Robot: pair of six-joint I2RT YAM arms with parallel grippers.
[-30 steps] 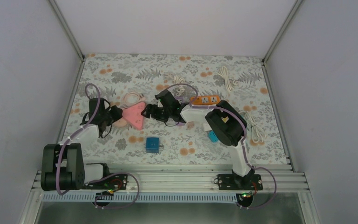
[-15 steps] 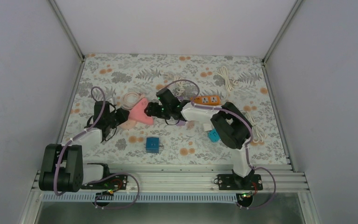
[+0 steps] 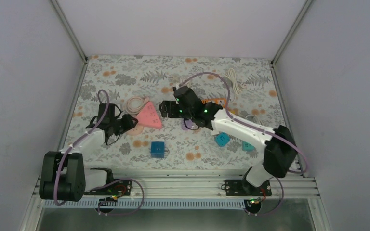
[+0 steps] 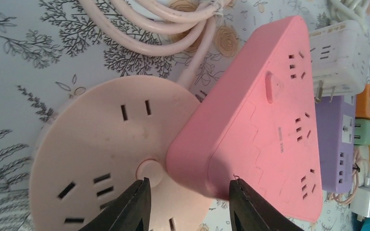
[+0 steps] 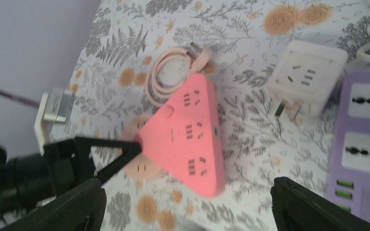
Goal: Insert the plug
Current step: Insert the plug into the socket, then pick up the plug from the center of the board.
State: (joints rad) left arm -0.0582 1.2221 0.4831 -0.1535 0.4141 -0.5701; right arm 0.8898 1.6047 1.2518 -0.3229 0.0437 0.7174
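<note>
Fingers (image 4: 137, 207) of the left gripper (image 4: 188, 185) stand spread around one corner of the pink strip (image 4: 270, 125); whether they touch it cannot be told. The strip lies partly on a round socket (image 4: 101, 159), with a coiled cable (image 5: 173, 72) just beside. The right gripper (image 5: 185, 185) hangs above the strip, its jaws wide apart and holding nothing. The white plug (image 5: 308, 74) lies on the table (image 3: 125, 72) near the strip, beside a purple strip (image 5: 366, 125), its prongs free, away from both grippers.
</note>
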